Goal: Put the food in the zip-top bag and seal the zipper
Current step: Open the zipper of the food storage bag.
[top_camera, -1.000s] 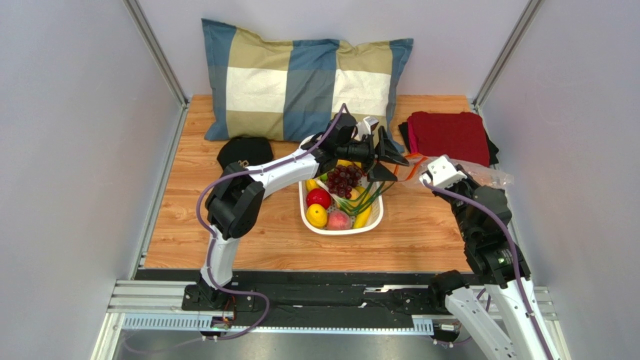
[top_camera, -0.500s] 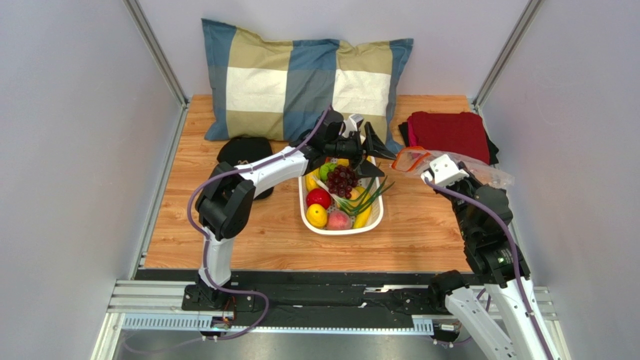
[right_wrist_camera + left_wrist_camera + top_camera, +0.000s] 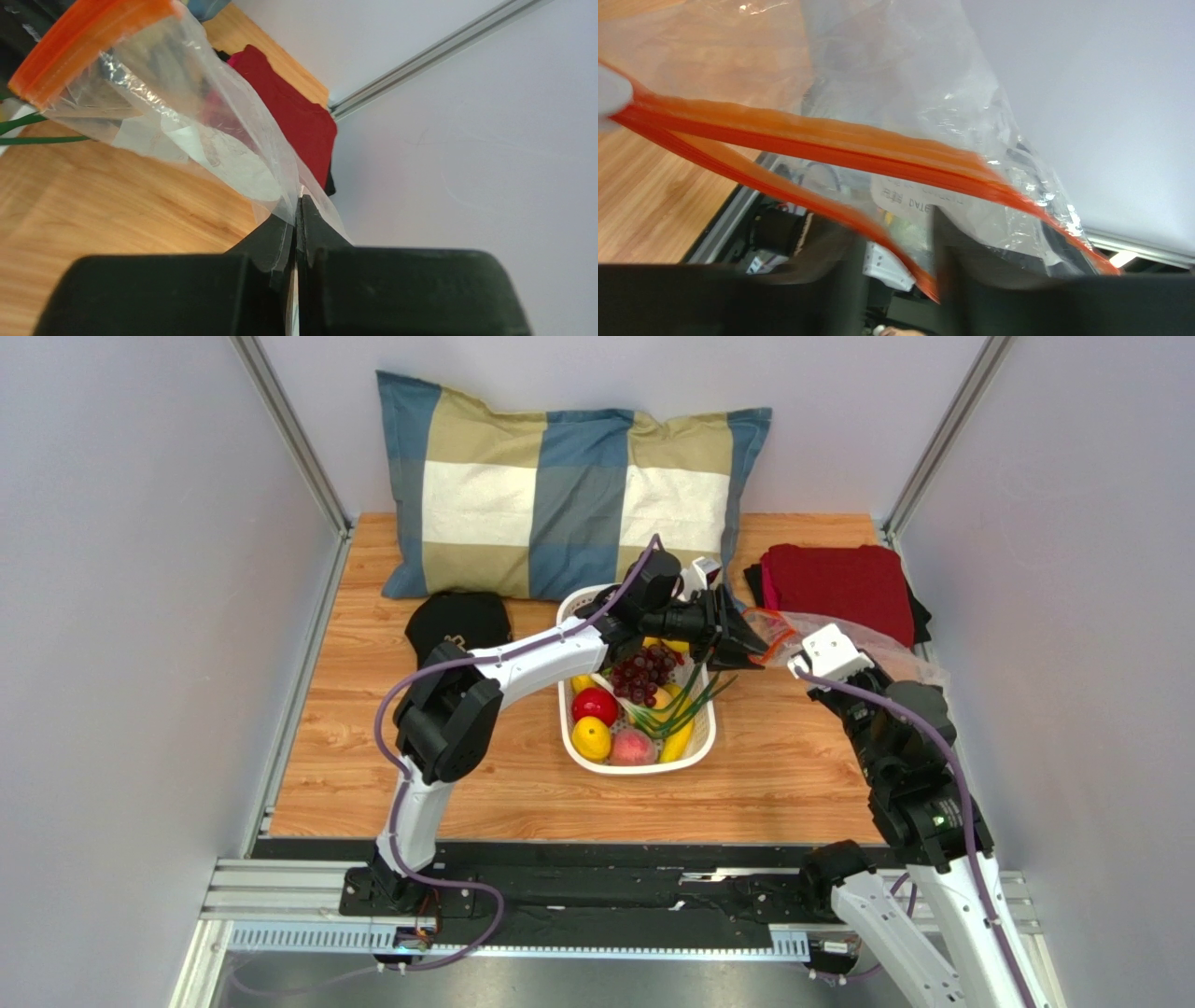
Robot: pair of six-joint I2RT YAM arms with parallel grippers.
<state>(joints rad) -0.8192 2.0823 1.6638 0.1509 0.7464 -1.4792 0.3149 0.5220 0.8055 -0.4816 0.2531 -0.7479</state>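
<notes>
- Loading not begun: small colourful fruits and vegetables (image 3: pixel 634 703) all lie in the white perforated plastic basket (image 3: pixel 638 767) on the wooden table (image 3: pixel 786 770).
- Held in the air right of the basket: clear crinkly zip-top bag (image 3: pixel 210 133); its orange-red zipper strip (image 3: pixel 829 143) gapes, unsealed.
- Pinching the bag's film: right hand (image 3: pixel 297 227), fingers pressed together.
- Reaching across the basket: left hand (image 3: pixel 737 633), fingers spread around the lower zipper lip; not clamped, I judge.

pillow (image 3: pixel 568 483): blue, tan, white check, 12 o'clock | basket (image 3: pixel 638 760): white | grapes (image 3: pixel 643 672): dark purple | apple (image 3: pixel 595 704): red | scallions (image 3: pixel 687 703): green | zip-top bag (image 3: pixel 161 105): clear; label (image 3: pixel 903 199): white | zipper (image 3: pixel 808 140): orange-red | cloth (image 3: pixel 838 588): dark red, 2 o'clock | table (image 3: pixel 368 758): light wood grain
</notes>
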